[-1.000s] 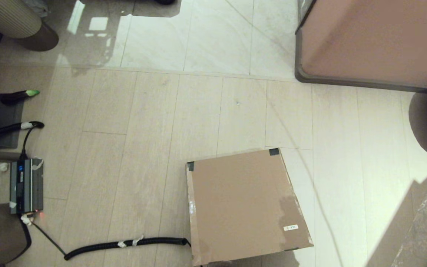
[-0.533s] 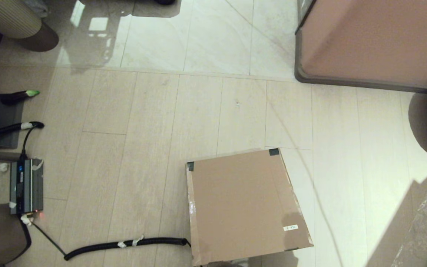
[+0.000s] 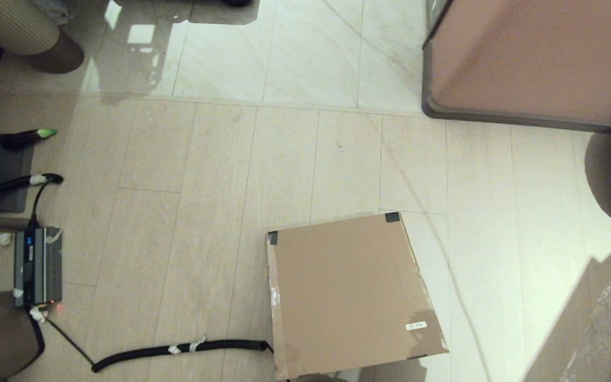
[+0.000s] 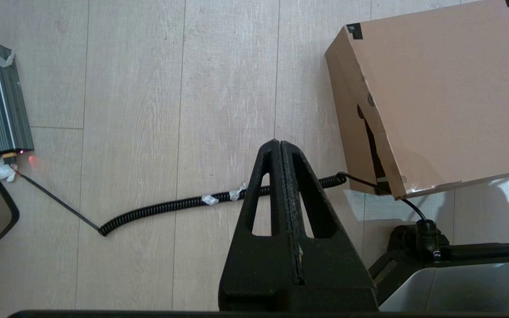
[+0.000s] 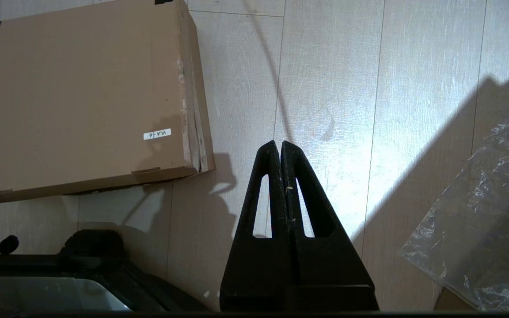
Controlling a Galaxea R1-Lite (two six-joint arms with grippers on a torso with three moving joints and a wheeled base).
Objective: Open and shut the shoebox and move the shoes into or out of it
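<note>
The brown cardboard shoebox [image 3: 350, 294] lies closed on the floor near my base, with dark tape at two lid corners and a small white label [image 3: 416, 326]. It also shows as shoebox [image 4: 435, 88] and shoebox [image 5: 77, 97] in the wrist views. No shoes are in view. My left gripper [image 4: 279, 143] hangs shut above bare floor to the left of the box, holding nothing. My right gripper [image 5: 279, 145] hangs shut over floor to the right of the box, also holding nothing. Neither arm appears in the head view.
A black coiled cable [image 3: 178, 348] runs along the floor from a grey power unit [image 3: 37, 265] to the box's left side. A large pinkish-brown panel with a grey rim [image 3: 533, 58] stands at the back right. Clear plastic sheeting [image 5: 488, 212] lies to the right.
A faint shadow on the near right part of the box lid has shrunk toward the near edge. The box and the rest of the scene have stayed still.
</note>
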